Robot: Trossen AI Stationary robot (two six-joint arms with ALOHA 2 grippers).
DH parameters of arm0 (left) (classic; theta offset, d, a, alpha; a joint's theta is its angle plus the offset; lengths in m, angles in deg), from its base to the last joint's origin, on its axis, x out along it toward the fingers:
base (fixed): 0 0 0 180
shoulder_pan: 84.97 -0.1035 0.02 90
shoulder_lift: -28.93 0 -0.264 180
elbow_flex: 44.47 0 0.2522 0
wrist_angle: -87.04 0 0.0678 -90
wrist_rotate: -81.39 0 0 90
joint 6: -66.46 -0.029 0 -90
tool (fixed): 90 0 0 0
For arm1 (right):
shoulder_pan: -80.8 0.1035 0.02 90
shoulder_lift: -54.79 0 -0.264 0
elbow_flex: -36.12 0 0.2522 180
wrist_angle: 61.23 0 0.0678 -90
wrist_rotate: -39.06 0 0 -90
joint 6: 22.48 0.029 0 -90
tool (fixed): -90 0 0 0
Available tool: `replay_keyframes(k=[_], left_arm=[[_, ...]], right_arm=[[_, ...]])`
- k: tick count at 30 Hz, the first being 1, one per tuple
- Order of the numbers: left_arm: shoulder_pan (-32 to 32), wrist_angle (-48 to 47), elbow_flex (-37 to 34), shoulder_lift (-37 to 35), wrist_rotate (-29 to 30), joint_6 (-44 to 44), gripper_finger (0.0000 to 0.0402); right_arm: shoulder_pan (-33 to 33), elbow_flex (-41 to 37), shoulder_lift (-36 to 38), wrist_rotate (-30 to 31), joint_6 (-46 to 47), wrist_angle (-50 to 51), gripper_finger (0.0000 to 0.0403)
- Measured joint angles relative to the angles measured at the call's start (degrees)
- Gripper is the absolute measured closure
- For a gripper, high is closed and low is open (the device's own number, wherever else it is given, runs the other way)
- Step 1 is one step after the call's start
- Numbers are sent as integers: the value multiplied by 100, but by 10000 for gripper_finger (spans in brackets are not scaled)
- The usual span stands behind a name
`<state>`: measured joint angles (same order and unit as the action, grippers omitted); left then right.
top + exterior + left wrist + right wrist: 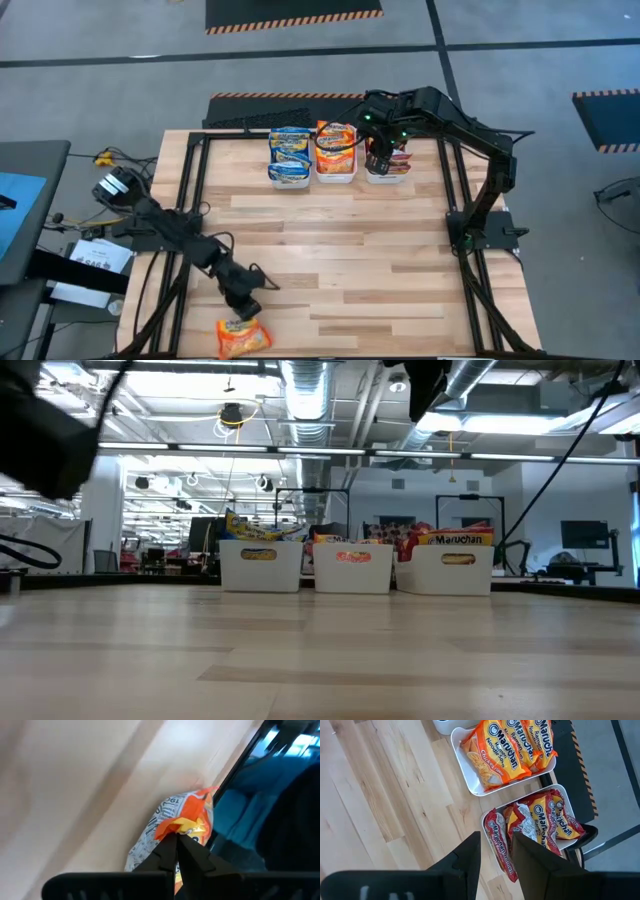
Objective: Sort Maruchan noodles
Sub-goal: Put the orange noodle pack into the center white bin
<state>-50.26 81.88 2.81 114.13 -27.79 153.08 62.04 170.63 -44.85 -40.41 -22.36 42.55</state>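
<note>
High view: left pincer [240, 305], clamped on orange packet [243, 338] at near table edge [330, 352]; right pincer [380, 160] parted.

Your wooden table [340, 250] carries three white trays [334, 170] at its far edge and one orange packet [243, 338] at its near edge.

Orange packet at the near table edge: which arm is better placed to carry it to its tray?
Left. Its end effector is shut on the orange packet. The right end effector hangs open over the red-packet tray at the far side, beside the orange tray.
</note>
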Motion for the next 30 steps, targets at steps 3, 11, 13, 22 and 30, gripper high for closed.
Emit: replay_keyframes(k=[3,11,13,22,30], left_arm=[[-352,-36,0,-82,38,-361,401],[-1796,-247,4,-105,-70,-1825,401],[-2190,-311,4,-102,-147,-2125,401],[-3538,-312,4,-102,-351,-3075,401],[-4209,-262,250,-100,-358,-3796,401]], right_arm=[[0,0,0,0,-2,0,266],[0,0,0,0,22,0,266],[0,0,0,0,2,0,266],[110,0,0,-406,4,0,266],[515,0,0,-912,483,-2,266]])
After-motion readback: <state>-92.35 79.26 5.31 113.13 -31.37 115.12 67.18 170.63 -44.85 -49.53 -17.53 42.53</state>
